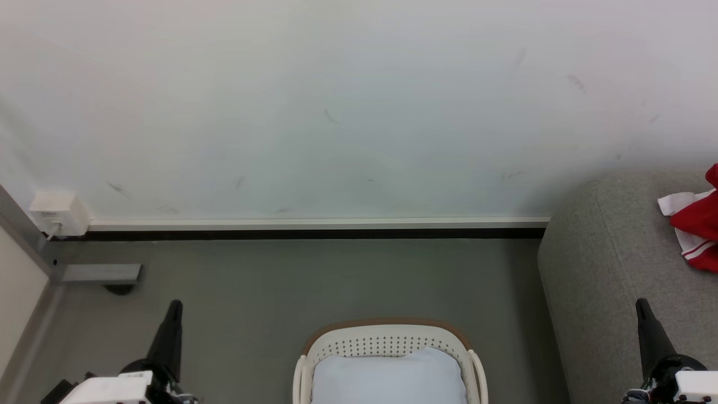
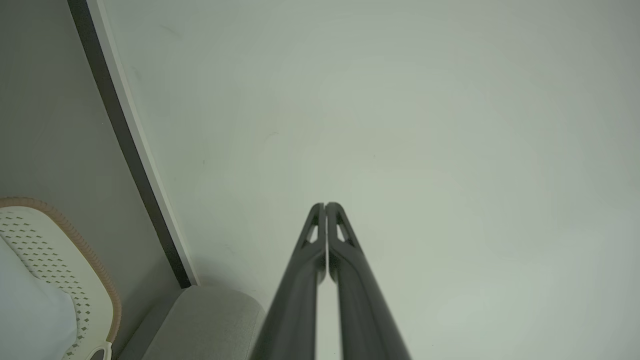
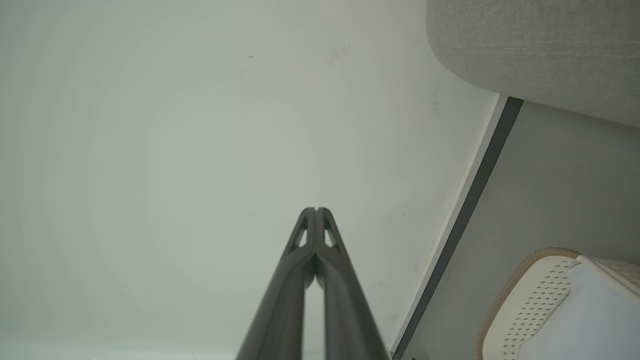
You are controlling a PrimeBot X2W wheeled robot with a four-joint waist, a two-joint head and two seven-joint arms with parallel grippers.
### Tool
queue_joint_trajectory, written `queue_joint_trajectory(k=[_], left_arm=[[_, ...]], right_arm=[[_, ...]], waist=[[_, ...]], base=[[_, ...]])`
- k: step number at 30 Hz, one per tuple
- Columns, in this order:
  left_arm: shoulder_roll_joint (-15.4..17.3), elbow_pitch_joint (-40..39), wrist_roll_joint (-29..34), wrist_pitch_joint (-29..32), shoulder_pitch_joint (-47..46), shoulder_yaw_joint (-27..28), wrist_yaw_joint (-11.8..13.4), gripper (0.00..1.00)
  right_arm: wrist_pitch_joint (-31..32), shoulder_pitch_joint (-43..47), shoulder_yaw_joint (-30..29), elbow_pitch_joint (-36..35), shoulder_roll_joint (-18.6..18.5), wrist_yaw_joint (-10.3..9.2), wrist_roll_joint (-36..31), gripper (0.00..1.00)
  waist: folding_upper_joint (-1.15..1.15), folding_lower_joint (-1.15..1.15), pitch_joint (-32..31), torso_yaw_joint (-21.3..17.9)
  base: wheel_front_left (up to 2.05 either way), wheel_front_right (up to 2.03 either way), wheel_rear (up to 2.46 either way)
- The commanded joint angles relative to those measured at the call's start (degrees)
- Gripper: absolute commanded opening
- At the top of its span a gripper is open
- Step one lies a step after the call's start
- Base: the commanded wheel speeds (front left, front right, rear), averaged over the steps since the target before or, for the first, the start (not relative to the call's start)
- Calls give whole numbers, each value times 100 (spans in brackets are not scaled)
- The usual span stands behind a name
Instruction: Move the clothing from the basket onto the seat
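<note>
Red clothing (image 1: 698, 227) with white panels and striped trim lies on the grey seat (image 1: 606, 269) at the right edge of the head view. The cream basket (image 1: 387, 341) with a brown rim stands on the floor at bottom centre, holding a pale white cushion (image 1: 390, 379). My left gripper (image 1: 175, 306) is shut and empty, left of the basket. My right gripper (image 1: 641, 303) is shut and empty, over the seat's front part. In the wrist views both grippers (image 2: 325, 205) (image 3: 316, 210) point at the wall, with the basket (image 2: 75, 240) (image 3: 525, 280) and the seat (image 2: 210, 320) (image 3: 530, 45) at the edges.
A white wall (image 1: 336, 112) with a dark skirting board (image 1: 314, 233) runs behind the basket. A white socket box (image 1: 59, 213) and a grey metal bracket (image 1: 101, 274) sit at the left. Grey floor (image 1: 336, 280) lies between basket and wall.
</note>
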Motion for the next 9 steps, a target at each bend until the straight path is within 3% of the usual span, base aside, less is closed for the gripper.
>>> queue_joint_trajectory(k=[1,9], left_arm=[[15,-17,-76,22,-48,10,-28,0],[15,-17,-76,22,-48,10,-28,0]], right_arm=[[19,-75,-22,-30,-47,-12,7,0],[18,-75,-22,-31,-47,-12,7,0]], waist=[[0,0,0,0],[0,0,0,0]], base=[[0,0,0],[0,0,0]])
